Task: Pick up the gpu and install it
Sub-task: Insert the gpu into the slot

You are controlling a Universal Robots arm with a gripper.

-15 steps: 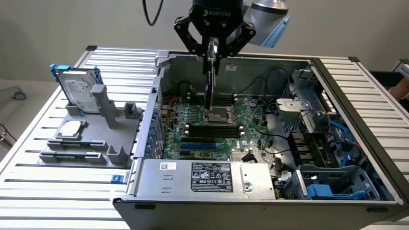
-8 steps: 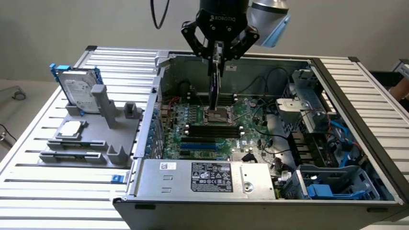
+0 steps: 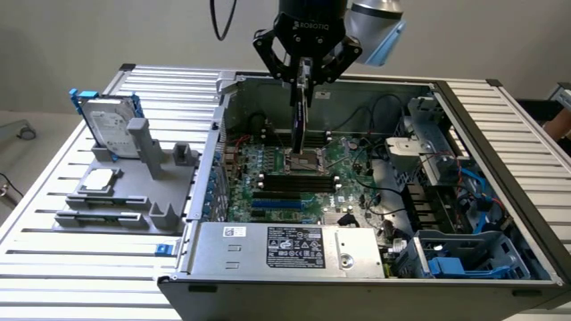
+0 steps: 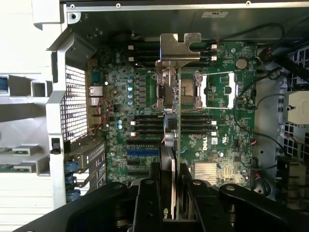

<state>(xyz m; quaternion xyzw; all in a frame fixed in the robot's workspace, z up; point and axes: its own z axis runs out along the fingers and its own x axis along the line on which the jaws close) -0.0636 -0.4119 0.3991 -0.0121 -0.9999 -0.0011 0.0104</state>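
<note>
Above the open case: you've got the gripper (image 3: 303,79) hanging over the computer case (image 3: 357,297), and the gpu (image 3: 301,117) is up there with it, well off the parts fixture.
Task's thing: the gpu (image 4: 169,159) is in the air, held level in the fingers, with its length running front to back over the motherboard (image 3: 267,190).
Card attitude: it is on edge and close to plumb, and in the wrist view you look straight down its thin edge to the silver end bracket (image 4: 179,46) at the end away from the fingers.
Why so, as I read it: holding it edge-on keeps the card narrow, so it clears the case walls and the loose black cables (image 3: 384,107) as it hangs there.
Jaws: part closed and clamped on the gpu, one finger (image 4: 157,193) on each flat face, with the gripper (image 4: 174,195) pinching the upper long edge of the card.
Contact below: the bracket end does not touch the board; it is up at finger height, well clear.
Slots: the black memory slots (image 4: 193,126) and the blue expansion slot (image 4: 142,151) lie bare on the motherboard (image 4: 222,145), so nothing is seated yet.
Fixture at the exterior view's left: the hard drive (image 3: 111,124) stands in its blue frame and the CPU chip (image 3: 100,178) lies flat on the grey holder (image 3: 125,217), both well apart from your arm.
</note>
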